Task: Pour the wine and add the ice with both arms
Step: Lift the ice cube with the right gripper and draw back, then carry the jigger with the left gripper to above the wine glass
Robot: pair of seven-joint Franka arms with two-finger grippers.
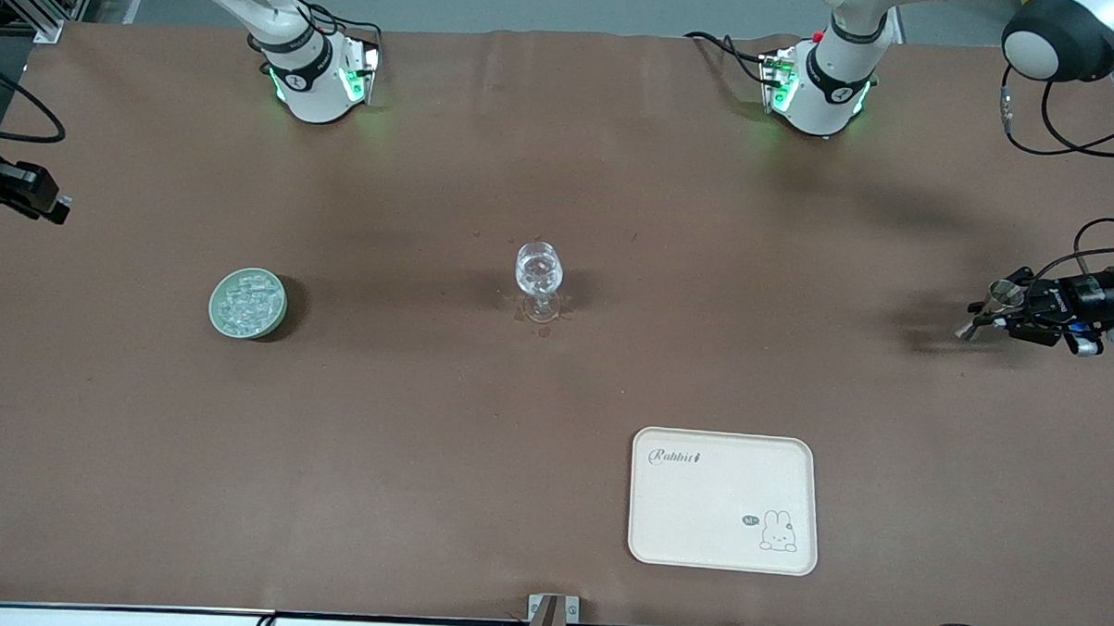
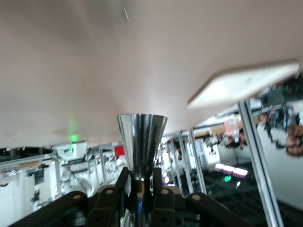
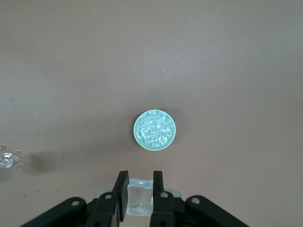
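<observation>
Two pincers are loaded: our left pincer (image 1: 983, 319) grips a steel jigger (image 2: 141, 144) at the surface's (image 1: 422, 457) three o'clock edge, our right pincer (image 3: 138, 189) clamps one ice cube (image 3: 138, 195). The glass (image 1: 539, 280) stands central, the ice (image 1: 248, 300) at nine o'clock. We judge pouring and the ice drop both remaining.

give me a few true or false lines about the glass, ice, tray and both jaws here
1. The left gripper holds a metal jigger. True.
2. The bowl of ice sits on the tray. False: it stands on the table toward the right arm's end; the tray is bare.
3. The right gripper holds an ice cube above the bowl. True.
4. The glass lies tipped over. False: it stands upright mid-table.
5. The tray is farther from the front camera than the glass. False: it is nearer.
</observation>
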